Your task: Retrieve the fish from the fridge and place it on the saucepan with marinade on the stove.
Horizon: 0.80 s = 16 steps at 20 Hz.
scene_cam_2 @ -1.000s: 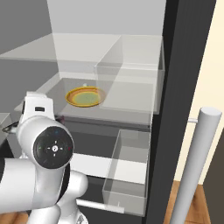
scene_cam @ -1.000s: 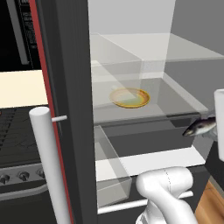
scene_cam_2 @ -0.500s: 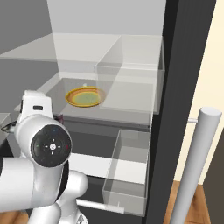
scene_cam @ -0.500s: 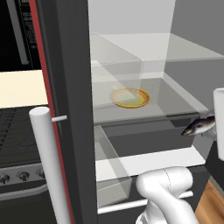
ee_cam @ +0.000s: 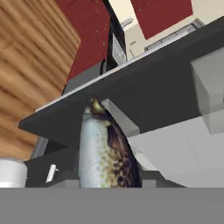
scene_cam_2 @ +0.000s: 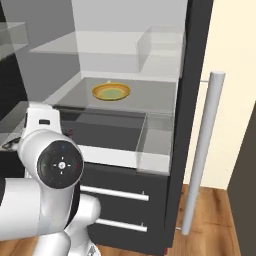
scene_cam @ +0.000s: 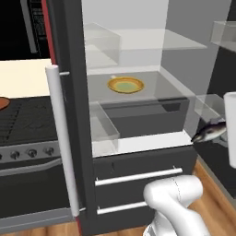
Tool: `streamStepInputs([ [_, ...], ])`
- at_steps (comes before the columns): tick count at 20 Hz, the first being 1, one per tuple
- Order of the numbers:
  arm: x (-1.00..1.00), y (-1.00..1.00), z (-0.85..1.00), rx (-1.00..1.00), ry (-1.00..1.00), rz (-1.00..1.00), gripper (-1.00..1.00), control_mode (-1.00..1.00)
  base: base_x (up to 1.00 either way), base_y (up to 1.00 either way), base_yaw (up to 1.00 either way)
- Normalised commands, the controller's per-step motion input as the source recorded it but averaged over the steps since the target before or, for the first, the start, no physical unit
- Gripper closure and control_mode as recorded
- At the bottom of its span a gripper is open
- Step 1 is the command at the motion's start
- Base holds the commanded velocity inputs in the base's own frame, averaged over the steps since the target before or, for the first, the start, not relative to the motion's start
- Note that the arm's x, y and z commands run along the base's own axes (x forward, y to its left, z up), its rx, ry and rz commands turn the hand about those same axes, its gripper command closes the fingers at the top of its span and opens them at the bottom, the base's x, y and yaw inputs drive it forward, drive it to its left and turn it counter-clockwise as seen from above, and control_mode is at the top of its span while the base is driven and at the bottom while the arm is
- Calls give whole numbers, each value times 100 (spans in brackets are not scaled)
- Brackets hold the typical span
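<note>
The slender silver-grey fish, mid-right of the left base view, is clamped in the gripper, clear of the dark grey double-door fridge. Carrying step: next, probably swing it left toward the black gas stove.

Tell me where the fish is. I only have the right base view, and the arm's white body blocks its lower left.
Observer: In the left base view the fish hangs in the air at the gripper, out in front of the fridge shelves, near the picture's right edge.
Operator: Confirm the grip.
Observer: In the hand view the fish's speckled body rises straight from the bottom edge, in line with the gripper. It looks clamped.
Operator: Find me the stove.
Observer: The stove sits left of the fridge's open door in the left base view. A sliver of the saucepan with marinade shows at the left edge.
</note>
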Motion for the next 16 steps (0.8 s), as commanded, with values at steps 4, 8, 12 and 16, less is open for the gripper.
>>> streamStepInputs([
  [4,0,0,0,0,0,0,100,100,-100,0,0],
  [8,0,0,0,0,0,0,100,100,-100,0,0],
  [12,0,0,0,0,0,0,100,100,-92,8,0],
  [16,0,0,0,0,0,0,100,100,-66,45,0],
])
